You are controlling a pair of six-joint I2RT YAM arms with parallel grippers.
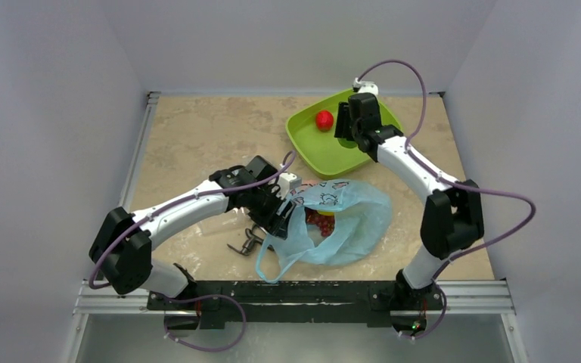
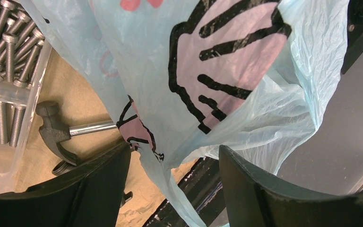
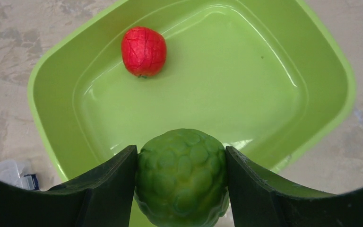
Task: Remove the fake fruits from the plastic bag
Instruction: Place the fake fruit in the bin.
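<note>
The light-blue plastic bag [image 1: 352,219] lies on the table's near middle, and red grapes [image 1: 319,221] show through its mouth. My left gripper [image 1: 286,215] is at the bag's left edge. It stands open, its jaws wide apart, and loose bag film [image 2: 208,71] hangs between them unpinched [image 2: 175,149]. My right gripper [image 3: 180,149] is shut on a green bumpy fruit [image 3: 182,184], held over the green tray [image 3: 326,71]. A red fruit [image 3: 143,51] lies in that tray [image 1: 302,128]. A yellow fruit also shows in the bag's mouth.
A hammer [image 2: 52,127] and a clear box of metal screws [image 2: 4,71] lie just left of the bag, by the left fingers. Those tools [image 1: 246,242] sit near the table's front edge. Walls close in the table on three sides.
</note>
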